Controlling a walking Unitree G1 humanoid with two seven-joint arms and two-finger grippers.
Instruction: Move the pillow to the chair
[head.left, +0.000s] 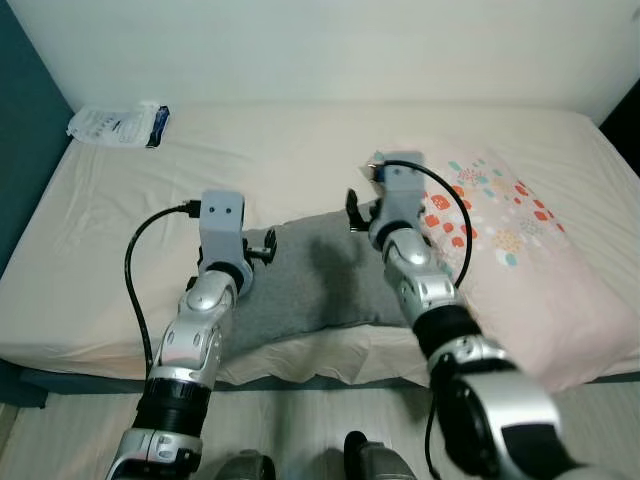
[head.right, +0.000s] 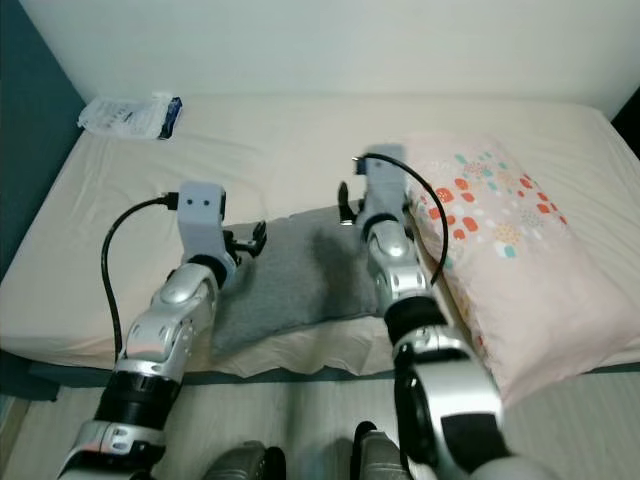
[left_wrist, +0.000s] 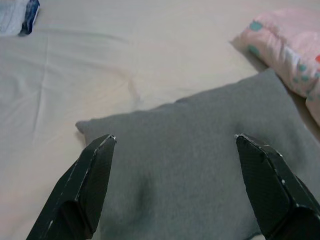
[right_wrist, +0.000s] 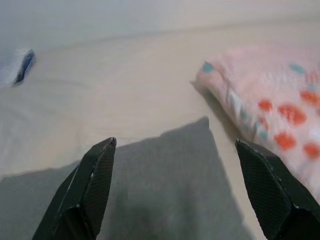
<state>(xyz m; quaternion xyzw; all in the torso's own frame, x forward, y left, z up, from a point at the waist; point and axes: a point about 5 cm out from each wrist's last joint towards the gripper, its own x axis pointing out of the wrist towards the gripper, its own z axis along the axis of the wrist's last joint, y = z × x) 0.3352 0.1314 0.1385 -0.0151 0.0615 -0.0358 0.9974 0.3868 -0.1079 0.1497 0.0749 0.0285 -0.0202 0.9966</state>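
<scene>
**Both grippers wide open over the grey pillow**

I see the grey pillow (head.left: 320, 280) lying flat on the bed (head.left: 300, 160), close to the front edge. Which pillow the task means I cannot tell for sure, but the grey one is right under my arms.

My left gripper (left_wrist: 175, 145) hangs over the pillow's left part. Its two black fingers (left_wrist: 92, 180) are spread far apart, and I see grey cloth between them. They hold nothing. The tips do not touch the cloth.

My right gripper (right_wrist: 175, 145) is over the pillow's far right corner. Its fingers (right_wrist: 95, 185) are spread wide too, with nothing held between them.

Just beside the grey pillow, on the right, lies a bigger pink pillow (head.left: 520, 250) with red and teal spots. A narrow strip of sheet shows between their edges.

Far away, in the back left corner of the bed, a white packet (head.left: 118, 125) with a blue end lies near the dark teal wall (head.left: 25, 150).
</scene>
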